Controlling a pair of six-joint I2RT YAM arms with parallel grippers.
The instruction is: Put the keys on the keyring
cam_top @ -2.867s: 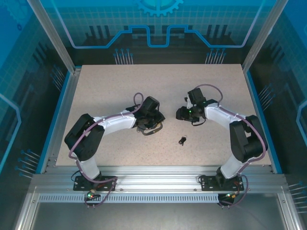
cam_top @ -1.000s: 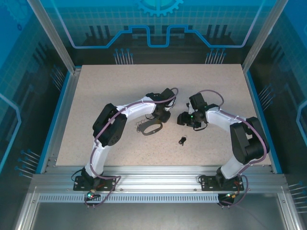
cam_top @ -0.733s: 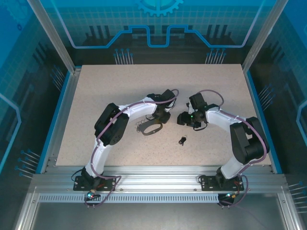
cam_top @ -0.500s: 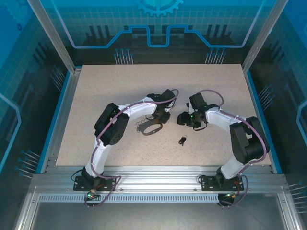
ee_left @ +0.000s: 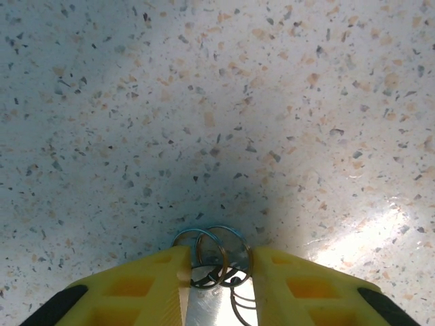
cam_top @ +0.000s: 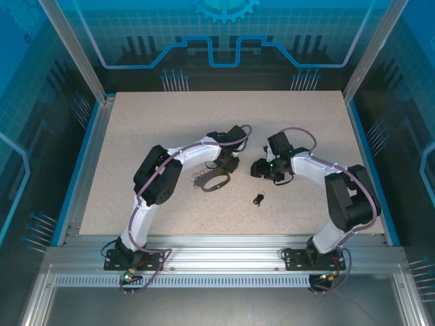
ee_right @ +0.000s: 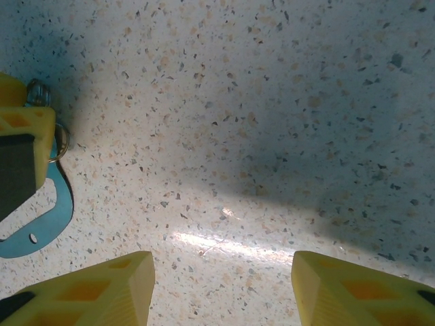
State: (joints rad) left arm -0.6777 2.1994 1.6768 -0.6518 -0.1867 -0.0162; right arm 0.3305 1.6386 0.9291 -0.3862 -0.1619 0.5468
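Here, nearest arm bases: keys (cam_top: 258, 198) lie loose on table (cam_top: 170, 122), tiny dark cluster, untouched, apart from both grippers. Just beyond, to left, keyring (cam_top: 214, 180) lies flat, grey-blue loop fringed with silvery rings (ee_left: 211, 250). Left gripper (ee_left: 217, 261) comes down on loop's far end, yellow fingers part open astride rings, not yet closed on them. Likely purpose is steadying loop for threading. Farther right, right gripper (ee_right: 221, 272) hovers low over bare table near keyring, fingers spread wide, empty. Probably free hand meant for fetching keys. Threading not yet begun.
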